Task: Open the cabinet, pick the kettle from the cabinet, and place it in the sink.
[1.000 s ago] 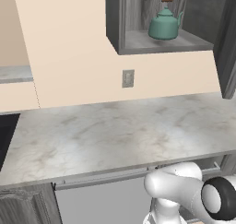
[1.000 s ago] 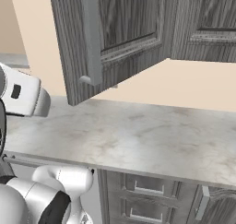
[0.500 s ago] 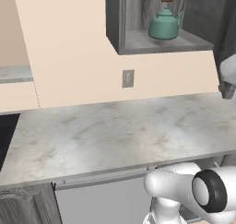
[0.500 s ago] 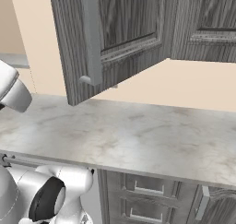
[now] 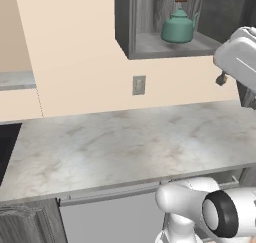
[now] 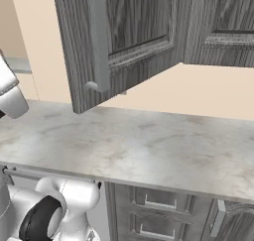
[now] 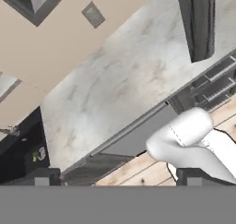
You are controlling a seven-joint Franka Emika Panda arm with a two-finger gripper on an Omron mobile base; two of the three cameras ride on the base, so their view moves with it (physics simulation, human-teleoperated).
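Note:
The cabinet (image 5: 131, 22) hangs open on the wall, its door (image 6: 130, 34) swung out over the counter. On its grey shelf stands the teal kettle (image 5: 178, 28), upright, spout to the right. My white hand (image 5: 239, 57) hovers at the right edge of the left base view, just below and to the right of the shelf, apart from the kettle. In the hand view the gripper (image 7: 117, 177) is open with nothing between its fingertips (image 7: 41, 176), looking down at the counter. A black strip at the left is the sink (image 5: 5, 149); its basin also shows dark in the hand view (image 7: 20, 149).
The pale marble counter (image 5: 125, 142) runs under the cabinet. A wall outlet (image 5: 139, 85) sits below the shelf. The door's long handle (image 6: 98, 41) juts toward me. Grey drawers (image 6: 158, 210) lie under the counter, and a second shut wall cabinet (image 6: 223, 22) is at right.
My hand has swung up into the right side of the left base view, toward the shelf's height. The kettle and door have not moved; the gripper stays open.

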